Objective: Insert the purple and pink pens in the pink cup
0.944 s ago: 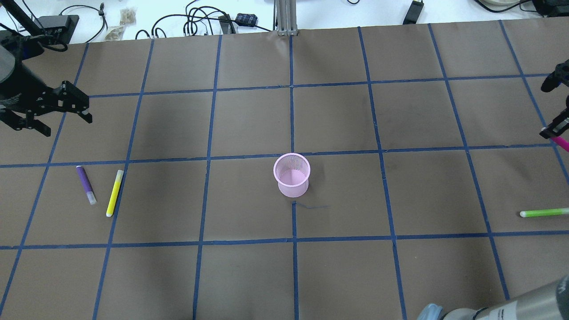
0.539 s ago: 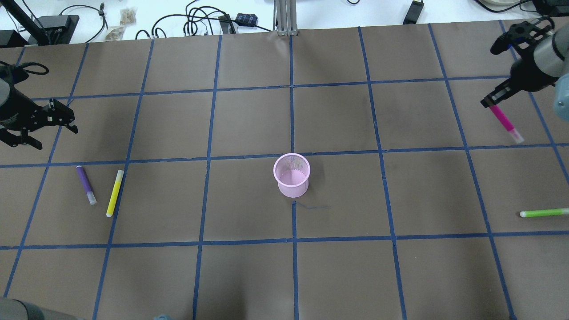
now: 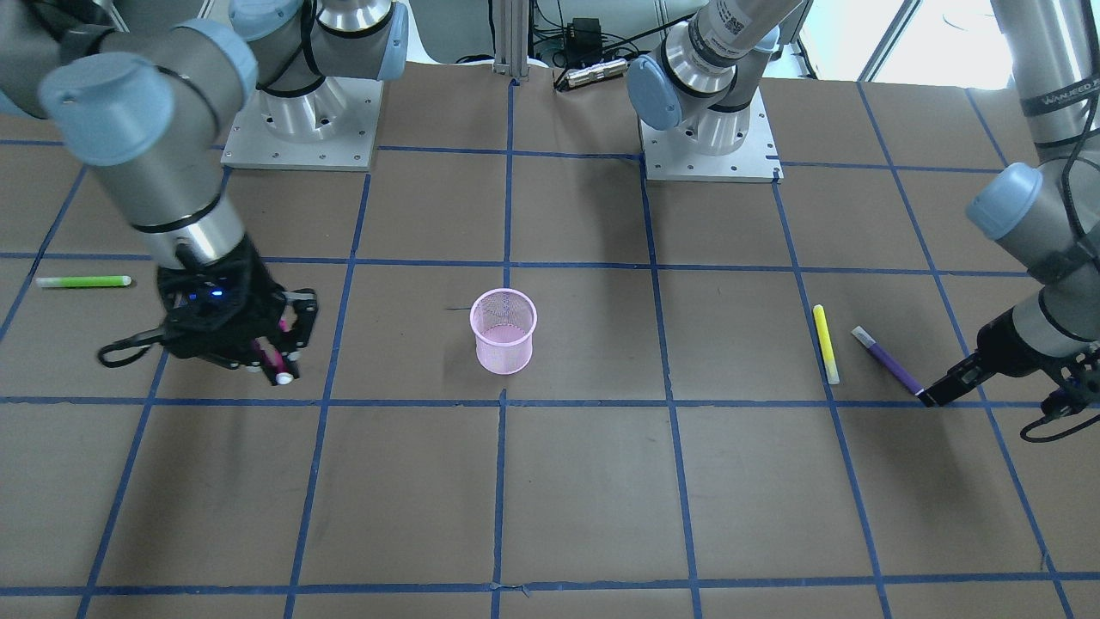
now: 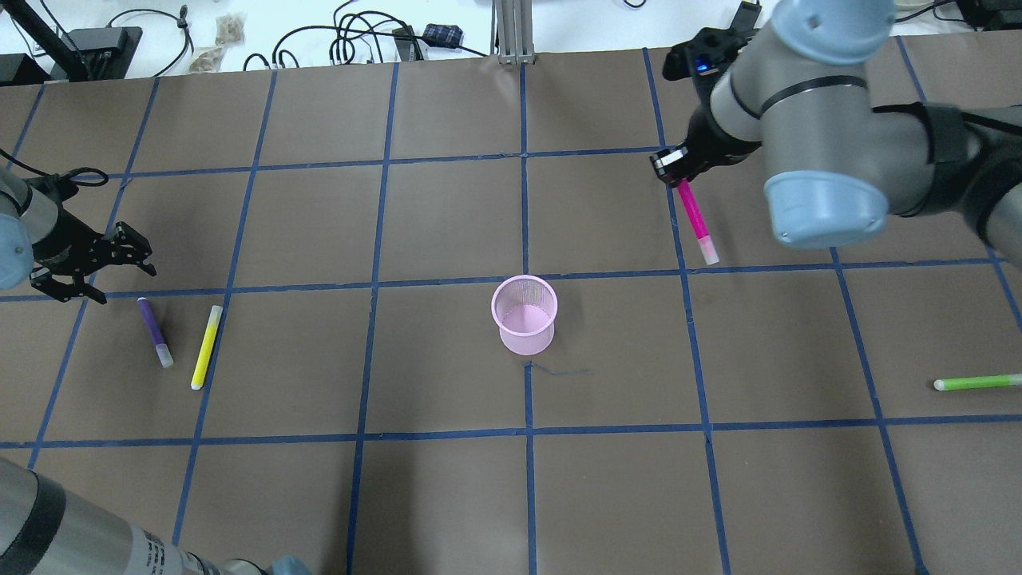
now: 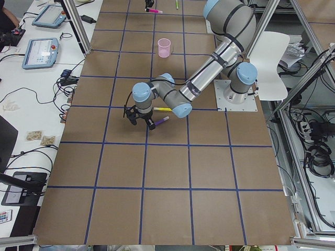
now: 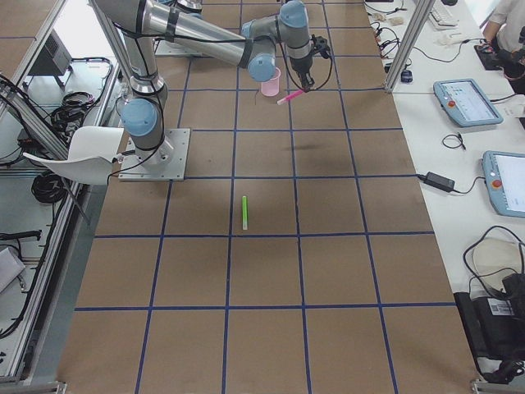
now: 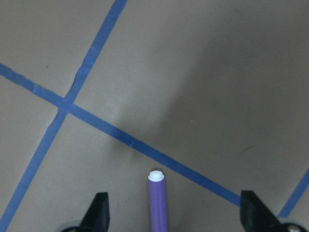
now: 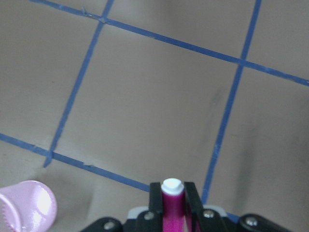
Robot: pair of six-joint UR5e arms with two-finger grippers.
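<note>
Carrying step: the right gripper, clenched on the pink pen, hangs beyond and right of the cup. Next it likely must centre the pen over the rim, upright, then let go. The left gripper, spread wide, hovers over the purple pen, far left of the cup. The desk is brown paper gridded with blue tape, with cables behind it.

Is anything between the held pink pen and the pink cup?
Nothing visible. The right gripper holds the pink pen in the air; only flat blue tape lines lie between it and the pink cup.
</note>
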